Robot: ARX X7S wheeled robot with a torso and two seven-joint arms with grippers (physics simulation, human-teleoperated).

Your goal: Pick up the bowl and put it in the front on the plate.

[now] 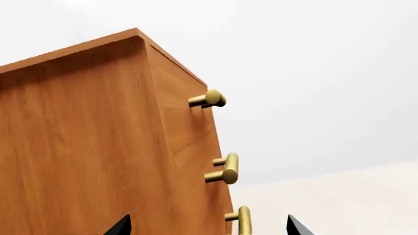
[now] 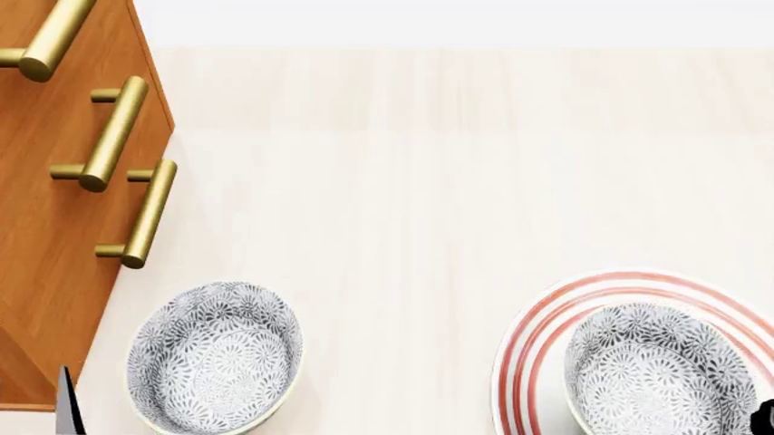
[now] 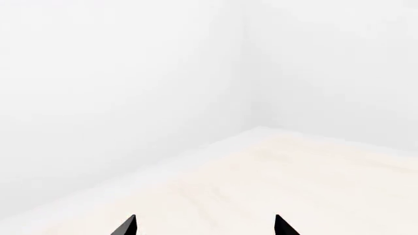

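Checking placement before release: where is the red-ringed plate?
In the head view, the plate lies at lower right on the pale table, a floral bowl sitting in it.

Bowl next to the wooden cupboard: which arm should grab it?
Probably left. The bowl sits on the robot's left by the cupboard, which the open left tool faces. The right tool, also open, sees only table and wall.

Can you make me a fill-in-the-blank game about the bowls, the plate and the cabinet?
1. The bowl at the head view's right sits on the ____ with red rings.
2. The other bowl rests directly on the ____, beside the wooden cabinet.
3. The cabinet's handles are colored ____.
4. The number of patterned bowls in view is ____.

Missing words: plate; table; gold; two
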